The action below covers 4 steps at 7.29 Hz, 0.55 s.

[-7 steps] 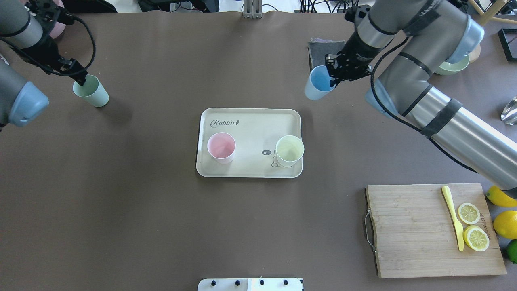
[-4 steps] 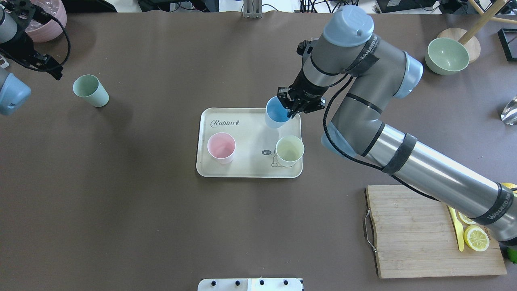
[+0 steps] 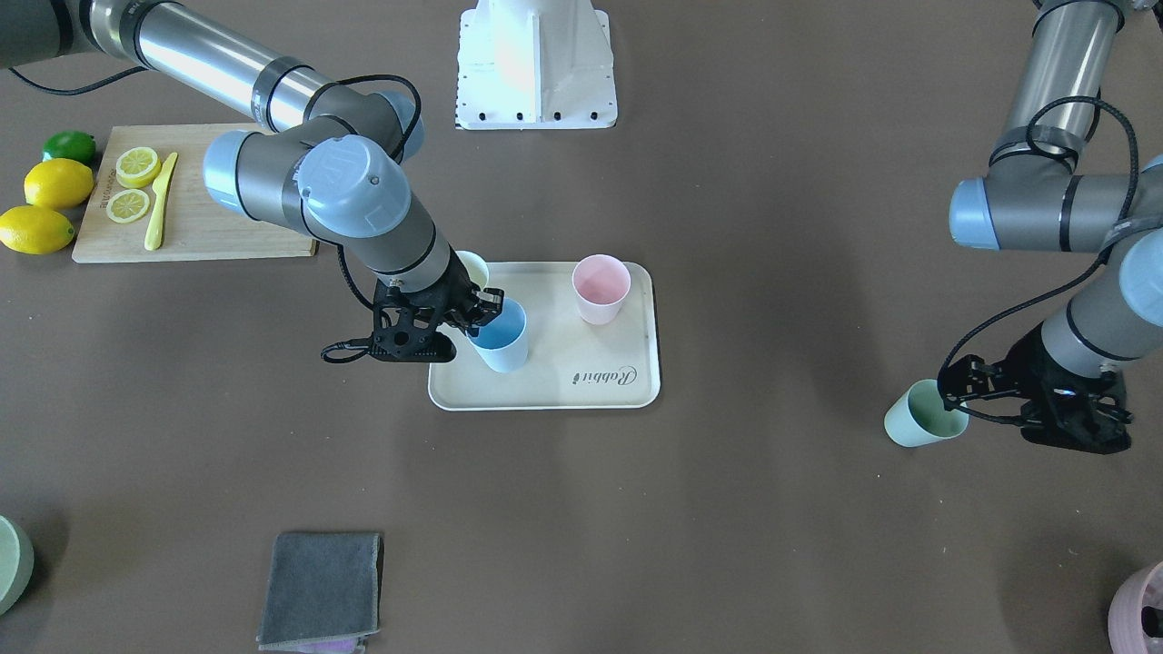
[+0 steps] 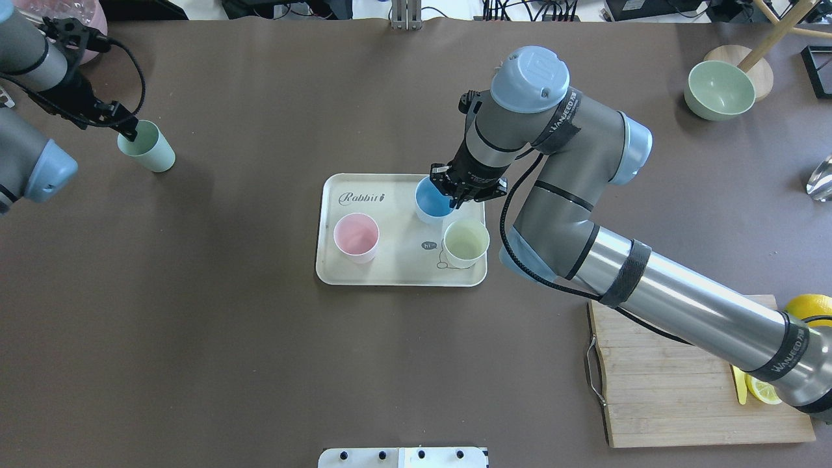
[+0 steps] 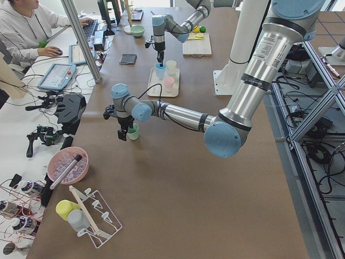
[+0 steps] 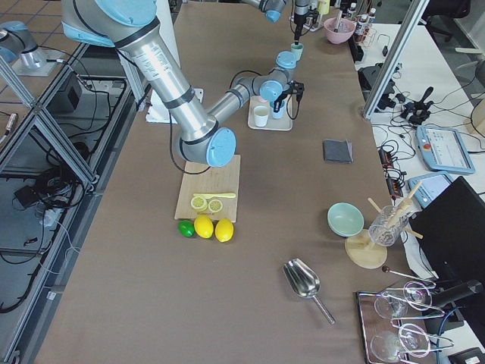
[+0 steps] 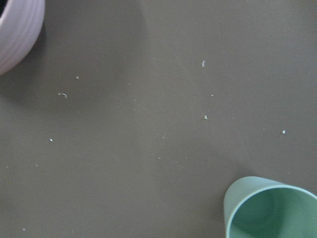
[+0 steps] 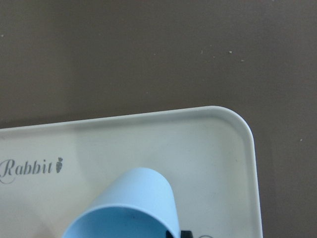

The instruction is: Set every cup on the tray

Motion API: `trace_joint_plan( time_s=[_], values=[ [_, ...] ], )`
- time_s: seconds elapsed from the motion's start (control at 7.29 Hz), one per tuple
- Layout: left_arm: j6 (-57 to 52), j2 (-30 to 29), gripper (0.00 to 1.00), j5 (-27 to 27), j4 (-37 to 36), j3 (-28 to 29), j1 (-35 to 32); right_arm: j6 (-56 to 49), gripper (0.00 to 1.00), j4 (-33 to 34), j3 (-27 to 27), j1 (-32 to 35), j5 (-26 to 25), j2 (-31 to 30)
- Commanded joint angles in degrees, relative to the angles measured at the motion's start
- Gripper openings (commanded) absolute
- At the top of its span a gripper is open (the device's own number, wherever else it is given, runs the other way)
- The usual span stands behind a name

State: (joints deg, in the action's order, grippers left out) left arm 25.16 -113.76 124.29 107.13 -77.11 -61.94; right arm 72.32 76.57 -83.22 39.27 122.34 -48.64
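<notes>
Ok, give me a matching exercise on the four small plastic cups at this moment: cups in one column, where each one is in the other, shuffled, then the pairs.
Cups
1. pale yellow plastic tumbler
2. pink plastic tumbler
3. light blue plastic tumbler
4. mint green plastic tumbler

Places
A. on the bare table, off the cream rectangular tray, left arm's jaws at its rim
B. held by the right arm's jaws over the tray
C. standing free at the tray's "Rabbit" script end
D. standing free on the tray by the small bear drawing

Pairs: 1-D, 2-C, 3-B, 4-A
</notes>
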Motion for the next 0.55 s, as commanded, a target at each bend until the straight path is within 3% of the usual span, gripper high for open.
trace_joint_plan(
  time_s=[0.0,0.14,0.41],
  values=[
    [2.3,0.4,0.36,0.0,3.7,1.7,2.4,-0.3,1.0,0.3,-2.7,1.4,0.6,-0.6],
    [1.9,0.1,0.0,0.4,3.4,1.4,2.4,-0.5,1.0,2.0,-4.5,3.0,2.1,-0.7],
    [2.1,-2.8,0.0,3.8,0.0,0.8,1.6,-1.2,1.0,5.9,-7.9,4.8,2.5,-0.8]
  ],
)
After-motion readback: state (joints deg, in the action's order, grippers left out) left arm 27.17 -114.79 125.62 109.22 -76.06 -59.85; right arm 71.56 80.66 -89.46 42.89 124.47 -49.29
